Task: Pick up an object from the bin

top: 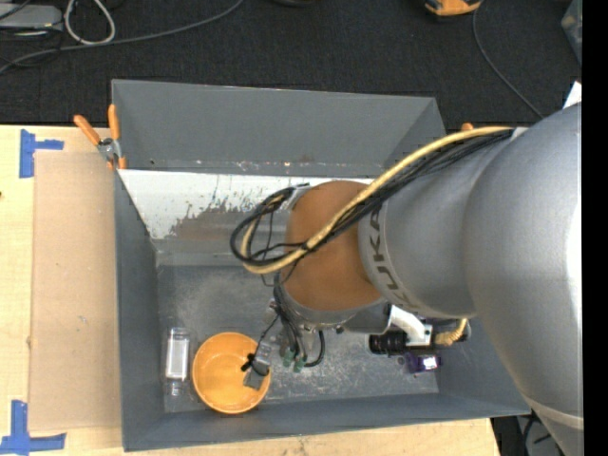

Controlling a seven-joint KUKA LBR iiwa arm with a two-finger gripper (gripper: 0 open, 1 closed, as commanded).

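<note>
Orange bowl (220,380) lay open side up at the front-left of the bin (275,131), and the end effector (258,361) stood at the bowl's right rim, its dark tip over or perhaps touching that edge. Whether the end effector was released or clenched could not be told, because the wrist above it and a tangle of thin wires crowded the spot. Nothing could be seen gripped in it. The rim looked like the sensible place to aim for. A shallow round bowl offers no other thin part to take hold of, and it sat clear enough of the front wall to be approached from above. That is a judgement, not something seen.

Just above the tip, the rounded orange cover (328,255) on the wrist hid the middle of the bin floor, and a loop of black and yellow cables (261,240) hung across it.

A small clear bottle (176,354) lay just beside the bowl on its left, lengthwise along the left wall. Whether the two touched was hard to say. On the other side, well apart from the bowl, a black-and-white thing (397,335) and a little purple thing (420,361) poked out from under the arm (494,245). Both were partly covered, so their kind could not be made out. The wide grey arm covered the right part of the bin, so anything on the floor beneath it was hidden.
</note>
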